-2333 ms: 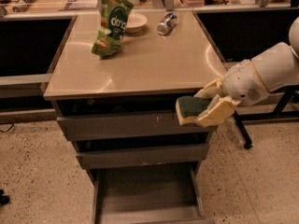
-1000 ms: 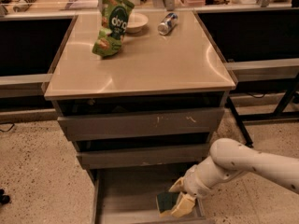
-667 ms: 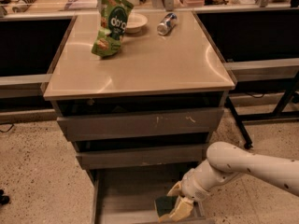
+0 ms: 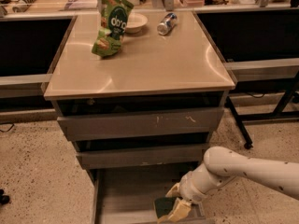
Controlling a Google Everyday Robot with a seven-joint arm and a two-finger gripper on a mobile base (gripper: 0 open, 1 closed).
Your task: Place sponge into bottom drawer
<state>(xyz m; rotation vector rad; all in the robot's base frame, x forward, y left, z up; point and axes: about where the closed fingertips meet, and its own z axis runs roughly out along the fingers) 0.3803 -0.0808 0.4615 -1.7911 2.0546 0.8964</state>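
Observation:
The bottom drawer [image 4: 124, 190] is pulled out, a shallow grey tray under two other grey drawers. My gripper [image 4: 174, 200] reaches in from the right on a white arm and hangs low over the drawer's right front part. Its pale fingers [image 4: 179, 211] are shut on the sponge [image 4: 161, 206]. The sponge's dark green face shows, with a thin pale edge. It sits at or just above the drawer floor; I cannot tell if it touches.
The middle drawer [image 4: 142, 155] and the scratched top drawer front [image 4: 140, 123] stand slightly open above. On the tan tabletop [image 4: 140, 64] are a green snack bag [image 4: 110, 26], a white bowl [image 4: 133, 21] and a can [image 4: 166, 24]. Speckled floor lies on both sides.
My gripper has carried the sponge from beside the tabletop's right edge down into the bottom drawer. Over the last second it has shifted slightly left and lower.

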